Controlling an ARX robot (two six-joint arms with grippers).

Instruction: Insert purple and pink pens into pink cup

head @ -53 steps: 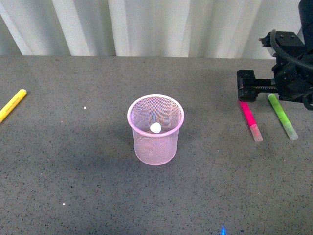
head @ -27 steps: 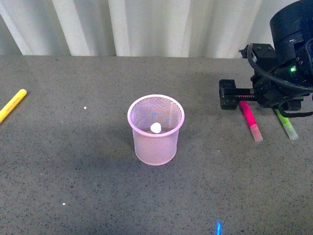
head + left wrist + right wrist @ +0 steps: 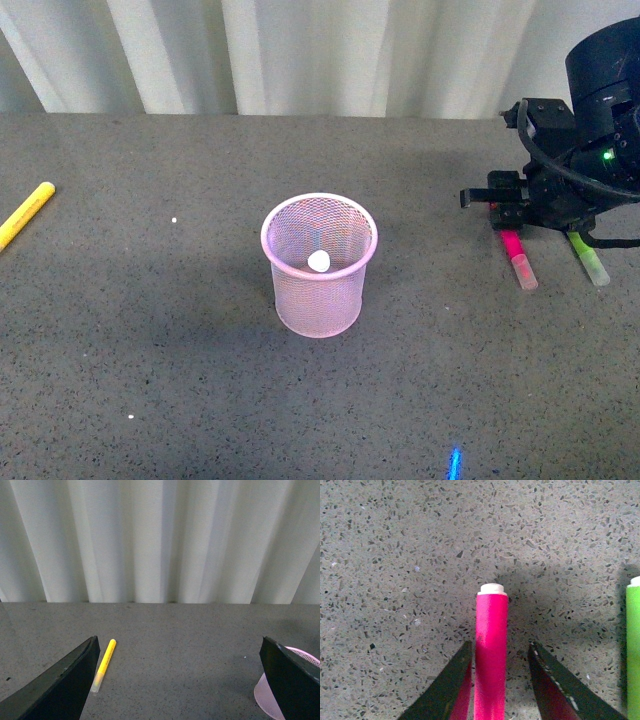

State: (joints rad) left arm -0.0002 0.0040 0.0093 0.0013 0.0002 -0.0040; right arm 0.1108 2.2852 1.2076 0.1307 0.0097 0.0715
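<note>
The pink cup (image 3: pixel 319 300) stands upright mid-table. A whitish cap (image 3: pixel 318 261) shows inside it; I take it for the purple pen, whose barrel is barely visible through the mesh. The pink pen (image 3: pixel 518 256) lies flat at the right, its capped end toward me. My right gripper (image 3: pixel 506 216) is low over its far end. In the right wrist view the gripper (image 3: pixel 500 643) is open, with the pink pen (image 3: pixel 491 650) between its fingers (image 3: pixel 452 682). My left gripper (image 3: pixel 180 680) is open and empty, out of the front view, with the cup (image 3: pixel 264 699) beside one finger.
A lime-green marker (image 3: pixel 591 258) lies just right of the pink pen, also seen in the right wrist view (image 3: pixel 633 645). A yellow marker (image 3: pixel 25 213) lies at the far left edge, also in the left wrist view (image 3: pixel 104 662). White curtains hang behind the table.
The right gripper has swung left, then back, and come down over the far end of the pink pen. The cup and markers have not moved.
</note>
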